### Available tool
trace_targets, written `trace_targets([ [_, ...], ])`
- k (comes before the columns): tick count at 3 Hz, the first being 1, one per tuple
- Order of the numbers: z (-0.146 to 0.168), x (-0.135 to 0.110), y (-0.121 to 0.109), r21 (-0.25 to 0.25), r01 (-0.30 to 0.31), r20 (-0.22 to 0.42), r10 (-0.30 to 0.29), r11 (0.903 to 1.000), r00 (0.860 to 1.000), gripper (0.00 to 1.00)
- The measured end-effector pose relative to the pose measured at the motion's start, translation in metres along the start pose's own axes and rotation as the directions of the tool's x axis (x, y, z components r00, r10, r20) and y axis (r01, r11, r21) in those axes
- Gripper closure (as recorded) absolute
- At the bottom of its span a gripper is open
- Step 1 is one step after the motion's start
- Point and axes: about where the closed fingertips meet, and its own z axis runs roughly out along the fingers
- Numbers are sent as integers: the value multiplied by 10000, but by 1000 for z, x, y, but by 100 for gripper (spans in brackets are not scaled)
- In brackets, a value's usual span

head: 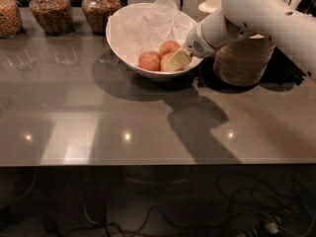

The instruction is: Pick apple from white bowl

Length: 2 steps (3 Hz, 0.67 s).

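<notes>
The white bowl [123,41], wide and lined with crinkled white paper, stands at the back middle of the grey table. Three reddish apples lie in its right half: one on the left [149,60], one behind [169,47], and one partly hidden under the gripper. My gripper [177,60], with pale yellow tips, reaches over the bowl's right rim from the white arm [256,11] and sits down among the apples, against the nearest one.
A stack of small cream disposable bowls [244,60] stands right of the white bowl, under the arm. Glass jars of grains [98,6] line the back left. The table's front edge [158,163] runs across, with cables on the floor below.
</notes>
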Motion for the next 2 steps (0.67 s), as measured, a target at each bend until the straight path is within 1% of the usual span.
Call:
trace_targets([
  [1, 11, 1, 7, -342, -167, -6, 167, 9993, 9999, 37],
  [2, 19, 0, 13, -604, -232, 12, 233, 9979, 9997, 42],
])
